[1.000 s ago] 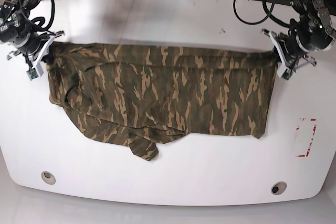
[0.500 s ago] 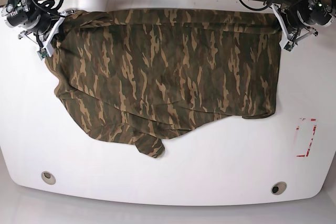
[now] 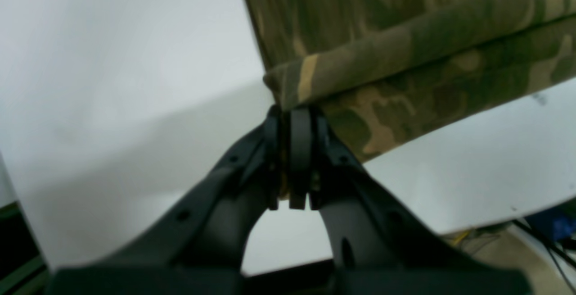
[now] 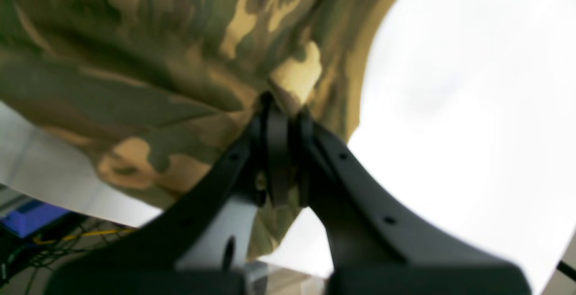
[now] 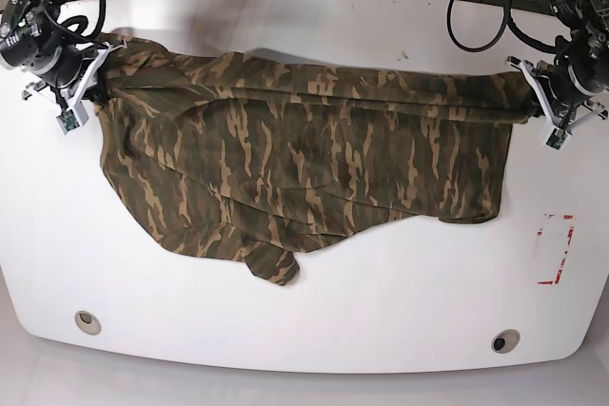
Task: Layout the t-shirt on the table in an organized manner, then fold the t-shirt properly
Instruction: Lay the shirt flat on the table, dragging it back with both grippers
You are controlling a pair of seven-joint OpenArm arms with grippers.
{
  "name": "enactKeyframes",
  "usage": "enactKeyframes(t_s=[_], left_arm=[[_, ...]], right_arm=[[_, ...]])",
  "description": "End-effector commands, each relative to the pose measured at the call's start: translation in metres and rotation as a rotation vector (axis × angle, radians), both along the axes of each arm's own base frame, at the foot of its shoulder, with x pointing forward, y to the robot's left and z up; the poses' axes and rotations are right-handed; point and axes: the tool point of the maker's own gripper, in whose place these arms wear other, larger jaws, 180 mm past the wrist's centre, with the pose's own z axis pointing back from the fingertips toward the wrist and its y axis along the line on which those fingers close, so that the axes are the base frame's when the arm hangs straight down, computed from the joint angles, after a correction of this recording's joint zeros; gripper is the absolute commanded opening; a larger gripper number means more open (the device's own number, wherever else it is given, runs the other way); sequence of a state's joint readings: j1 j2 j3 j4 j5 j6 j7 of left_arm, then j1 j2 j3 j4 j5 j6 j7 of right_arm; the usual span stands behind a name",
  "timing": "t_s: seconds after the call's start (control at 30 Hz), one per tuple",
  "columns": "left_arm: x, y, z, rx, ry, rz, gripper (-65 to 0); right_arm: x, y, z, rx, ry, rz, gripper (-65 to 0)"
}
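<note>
Our left gripper (image 5: 528, 113) and right gripper (image 5: 103, 95) pinch the camouflage t-shirt (image 5: 314, 159); uneven pulling could skew it or bunch the lower hem.

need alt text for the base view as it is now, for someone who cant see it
Two robot grippers, the left and the right, pinch a camouflage t-shirt near its two far corners, stretching a fold between them. The rest spreads toward the near edge of a glossy white table.
</note>
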State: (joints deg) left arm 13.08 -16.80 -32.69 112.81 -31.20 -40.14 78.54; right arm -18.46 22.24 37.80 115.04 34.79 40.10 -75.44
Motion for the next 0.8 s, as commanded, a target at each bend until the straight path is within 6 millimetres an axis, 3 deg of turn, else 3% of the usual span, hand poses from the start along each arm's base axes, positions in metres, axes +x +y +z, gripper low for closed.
enactKeyframes(t_s=[0.0, 0.23, 0.5, 0.77], left_arm=[[-0.017, 0.025, 0.0, 0.091, 0.056, 0.041, -65.0], [-0.059, 0.041, -0.014, 0.109, 0.156, 0.09, -65.0], [-0.114, 0.031, -0.04, 0.079, 0.301, 0.101, -65.0], [-0.16, 0.032, -0.05, 0.087, 0.423, 0.097, -65.0]], right_arm=[[-0.012, -0.018, 0.001, -0.075, 0.042, -0.021, -65.0], [-0.04, -0.026, -0.008, -0.078, 0.105, -0.056, -65.0], [-0.06, -0.017, -0.022, -0.043, 0.155, -0.075, -65.0], [-0.077, -0.016, -0.029, -0.041, 0.202, -0.076, -65.0]])
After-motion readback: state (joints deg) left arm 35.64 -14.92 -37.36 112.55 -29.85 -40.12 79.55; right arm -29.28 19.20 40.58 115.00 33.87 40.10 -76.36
